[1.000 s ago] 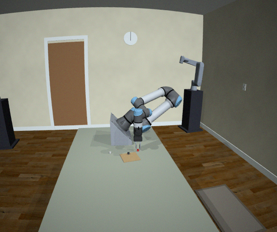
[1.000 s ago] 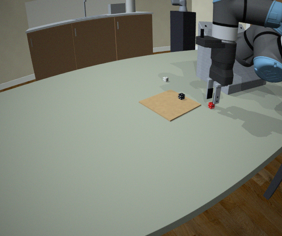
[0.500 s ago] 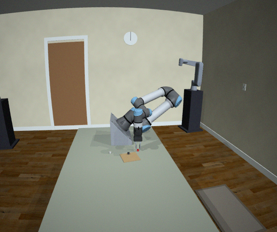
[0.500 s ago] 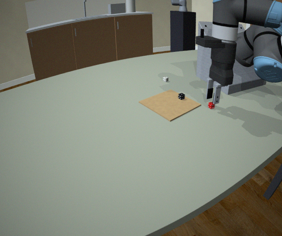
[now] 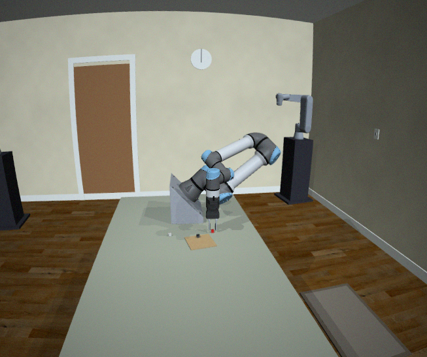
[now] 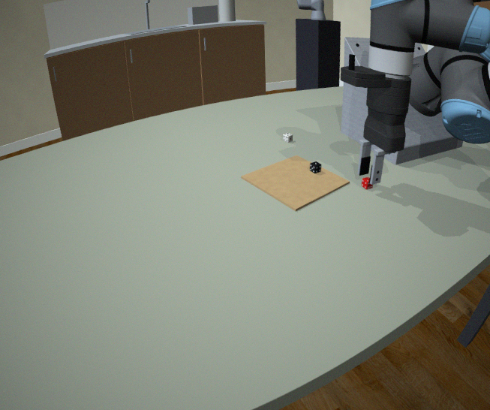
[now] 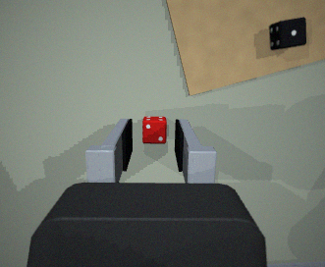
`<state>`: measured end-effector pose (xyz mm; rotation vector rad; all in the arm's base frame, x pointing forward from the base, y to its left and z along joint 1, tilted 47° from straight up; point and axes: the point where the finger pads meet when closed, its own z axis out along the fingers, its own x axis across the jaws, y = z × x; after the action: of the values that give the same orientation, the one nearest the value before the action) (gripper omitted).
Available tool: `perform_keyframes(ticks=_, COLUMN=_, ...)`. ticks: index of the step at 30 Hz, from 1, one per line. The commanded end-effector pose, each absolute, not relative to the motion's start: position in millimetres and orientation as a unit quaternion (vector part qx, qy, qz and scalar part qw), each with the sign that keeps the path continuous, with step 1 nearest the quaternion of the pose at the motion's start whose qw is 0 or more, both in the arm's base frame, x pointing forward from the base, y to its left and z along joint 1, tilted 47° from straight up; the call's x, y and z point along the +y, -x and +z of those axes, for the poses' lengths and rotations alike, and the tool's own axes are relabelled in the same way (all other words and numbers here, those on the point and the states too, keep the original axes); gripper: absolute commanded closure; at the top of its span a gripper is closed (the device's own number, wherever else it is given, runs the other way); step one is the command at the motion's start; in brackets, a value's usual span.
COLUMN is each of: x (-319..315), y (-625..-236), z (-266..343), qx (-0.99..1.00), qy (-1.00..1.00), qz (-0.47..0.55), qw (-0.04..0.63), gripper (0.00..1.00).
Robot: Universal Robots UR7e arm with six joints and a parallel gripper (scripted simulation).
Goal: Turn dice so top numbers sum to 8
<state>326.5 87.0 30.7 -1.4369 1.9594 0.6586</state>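
Wrist view: the two fingers of the gripper (image 5: pixel 212 229) (image 6: pixel 370 179) (image 7: pixel 153 129) are held partway apart, and nothing is gripped. The red die (image 5: pixel 212 231) (image 6: pixel 366 182) (image 7: pixel 154 131) is seen in line with the space between them, with bare tabletop visible on both sides of it, so neither pad is seen touching it. Two pips are shown on its large face. The black die (image 5: pixel 197 235) (image 6: pixel 315 167) (image 7: pixel 289 33) is seen on the tan mat (image 5: pixel 200 242) (image 6: pixel 295 184) (image 7: pixel 220 54), near an edge, with a single pip on its largest visible face.

Exterior view: the fingers are pointed downward, and the red die is partly covered by the nearer one. The red die is set on the table (image 5: pixel 174 291) (image 6: pixel 192 247) (image 7: pixel 58 59), off the mat and just beside one of its corners. The white die (image 5: pixel 170 234) (image 6: pixel 287 137) is also placed on the table, off the mat. Brown cabinets (image 6: pixel 165 72) are seen beyond the table.

Top view: the arm (image 5: pixel 249 169) (image 6: pixel 390 26) is carried by a grey slanted mount (image 5: pixel 180 209) (image 6: pixel 354 106) on the table. Behind it, a brown door (image 5: pixel 103 128) and a round clock (image 5: pixel 201 59) are seen at the pale wall. Smaller grey arms are borne by dark pedestals at both sides.
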Motion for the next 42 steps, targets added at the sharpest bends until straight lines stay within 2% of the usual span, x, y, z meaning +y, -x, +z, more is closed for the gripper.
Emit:
perform_keyframes(ticks=1, x=92.9, y=-327.6, z=25.2, qx=0.741, qy=0.543, qz=0.250, qw=0.307, gripper=0.36)
perform_keyframes(ticks=42, x=98.5, y=-329.1, z=19.7, qx=0.741, qy=0.543, qz=0.250, qw=0.307, gripper=0.36)
